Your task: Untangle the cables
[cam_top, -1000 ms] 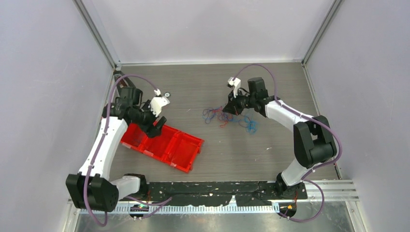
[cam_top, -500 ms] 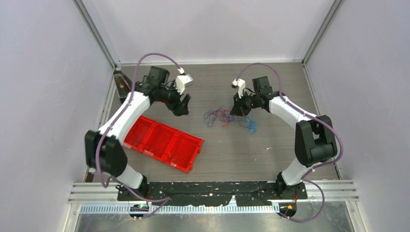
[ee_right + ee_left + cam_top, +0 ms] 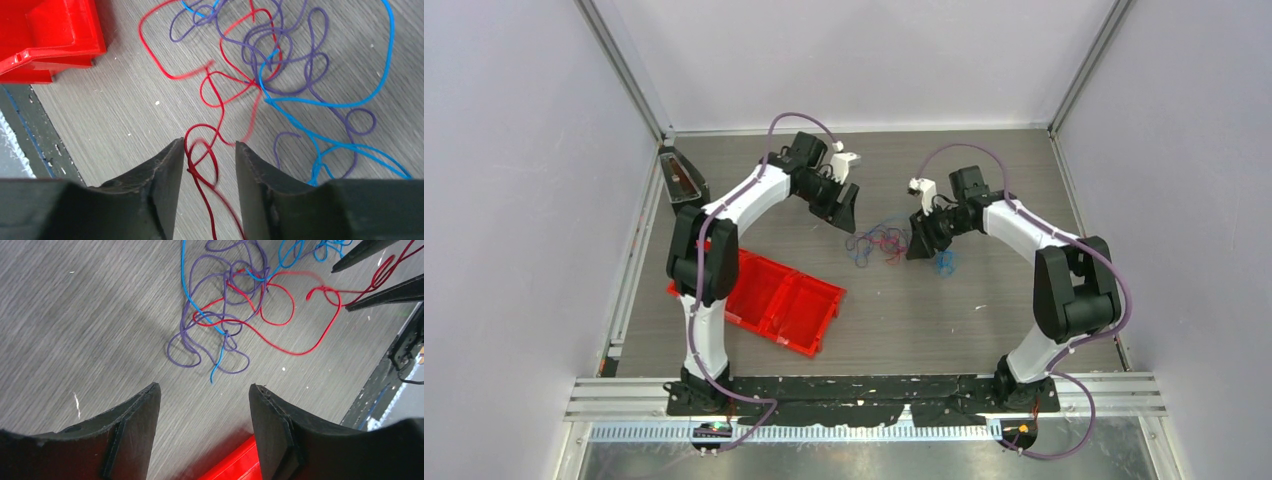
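The right fingers (image 3: 165,190), shut a moment ago, have just come apart, and a red strand (image 3: 200,150) runs loose through the gap between them. The left fingers (image 3: 130,440) stand wide apart and hold nothing. That arm has swung over from the red bin (image 3: 774,300) to the far-left edge of the cables (image 3: 879,240). These lie in a knotted heap of red, blue and purple at mid tabletop (image 3: 1004,180), between the two arms. With the right side released, nothing is being pulled, and the heap looks as tangled as before. Both arms now seem placed to take a strand each and draw them apart.
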